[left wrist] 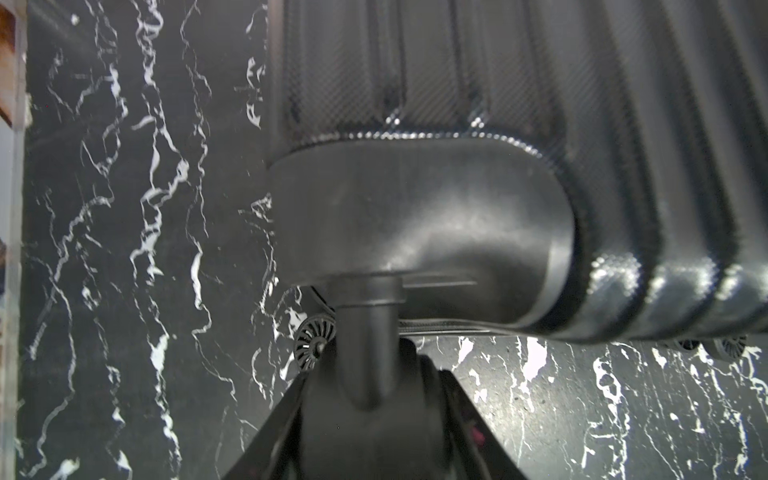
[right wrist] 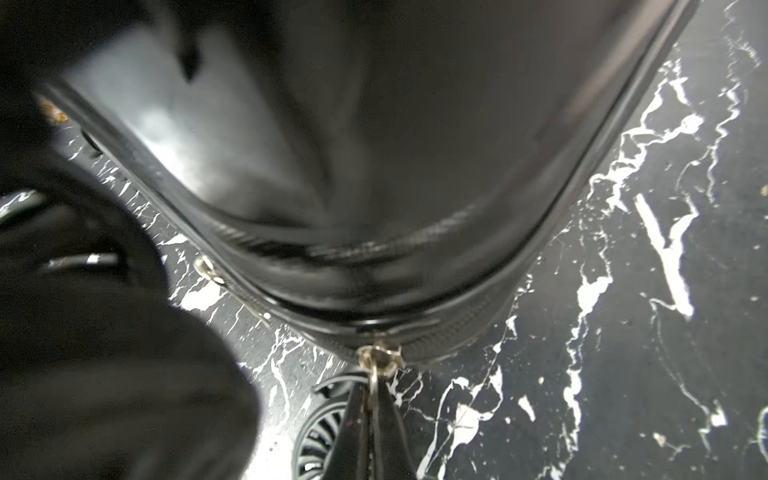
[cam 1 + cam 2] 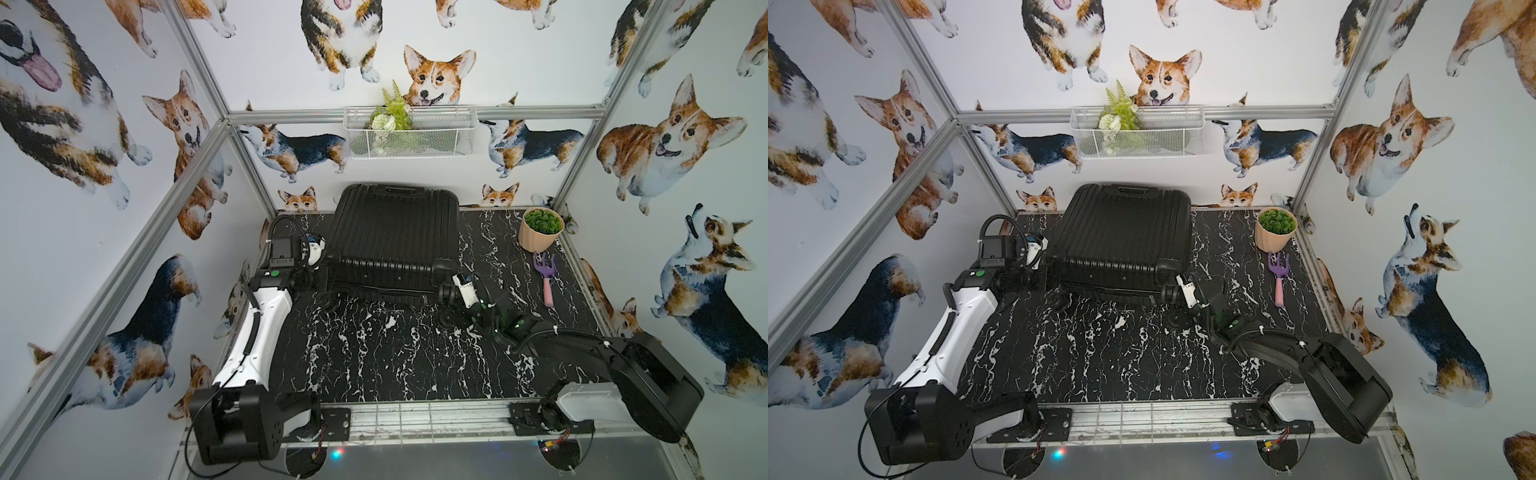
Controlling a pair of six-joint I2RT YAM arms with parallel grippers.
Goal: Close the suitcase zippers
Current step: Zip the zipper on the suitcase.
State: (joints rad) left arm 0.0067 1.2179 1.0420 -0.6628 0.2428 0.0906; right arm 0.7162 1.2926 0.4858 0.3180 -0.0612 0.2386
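Observation:
The black ribbed suitcase (image 3: 392, 237) (image 3: 1121, 237) lies flat at the back of the table, its halves together. My left gripper (image 1: 372, 374) sits at its near left corner, jaws shut on a black wheel caster (image 1: 365, 316) that fills the gap between them. My right gripper (image 2: 372, 392) is at the near right corner (image 3: 451, 289), shut on the silver pull of a zipper slider (image 2: 378, 359). The zippers' black band (image 2: 440, 345) follows the rim round that corner. A second silver slider (image 2: 205, 266) sits farther along the band.
A peach pot with a green plant (image 3: 540, 228) stands at the back right, and a purple hand rake (image 3: 546, 278) lies in front of it. A white wire basket (image 3: 409, 131) hangs on the back wall. Marble-patterned table (image 3: 374, 357) stretches in front of the case.

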